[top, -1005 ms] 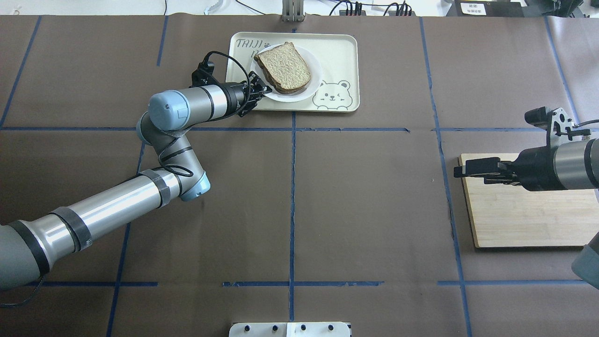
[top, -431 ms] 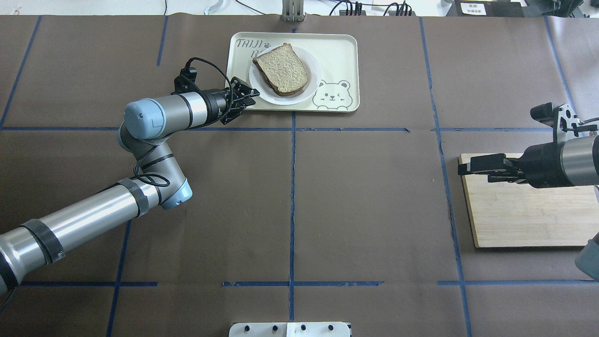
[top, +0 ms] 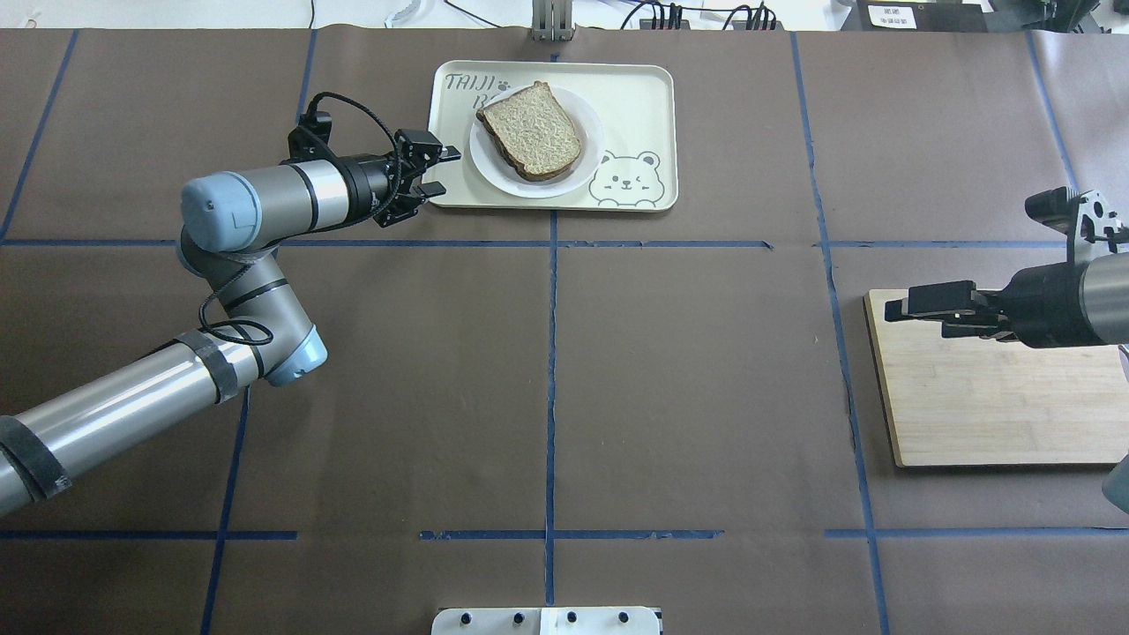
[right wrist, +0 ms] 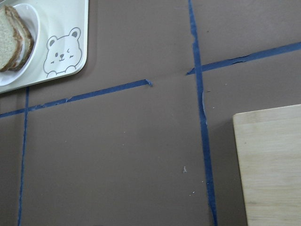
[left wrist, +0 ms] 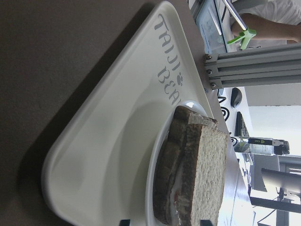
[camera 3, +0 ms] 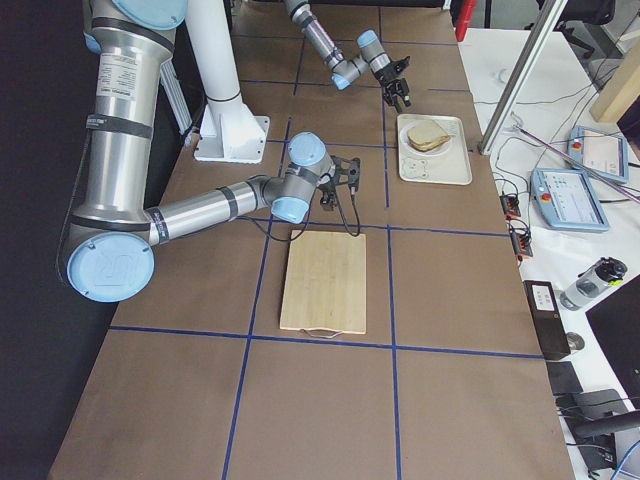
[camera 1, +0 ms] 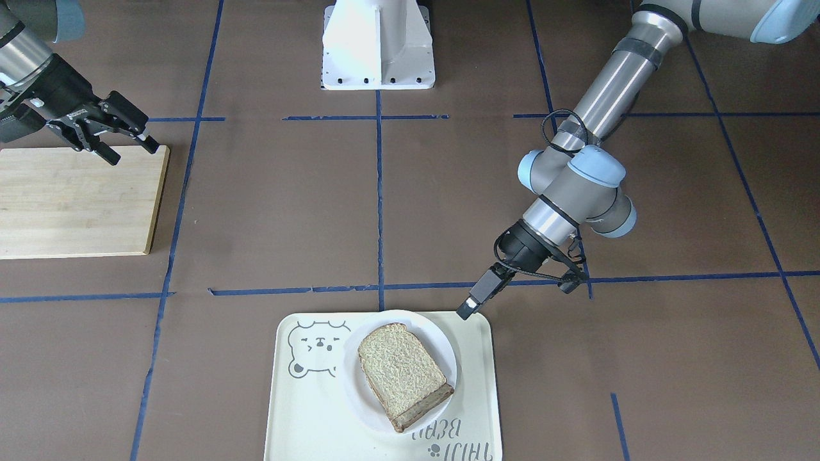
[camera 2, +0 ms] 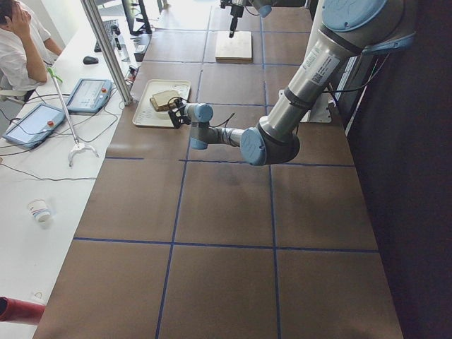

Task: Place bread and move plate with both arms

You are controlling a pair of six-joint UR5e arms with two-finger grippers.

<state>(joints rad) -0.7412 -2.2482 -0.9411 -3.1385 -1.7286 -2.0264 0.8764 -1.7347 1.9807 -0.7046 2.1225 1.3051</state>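
The bread lies on top of another slice on the white plate, which sits on the cream bear tray. In the front view the bread and plate are at the bottom centre. My left gripper is open and empty at the tray's left edge, clear of the plate. It shows by the tray's corner in the front view. The left wrist view looks along the tray at the bread. My right gripper is open and empty over the wooden board's left end, as the front view also shows.
A pale wooden board lies at the right, also in the right wrist view. The white robot base stands at the near table edge. Blue tape lines cross the brown table cover. An operator's desk lies beyond the tray.
My left gripper has drawn back leftward from the plate's rim to the tray's left edge. My right gripper has moved a little to the right over the board.
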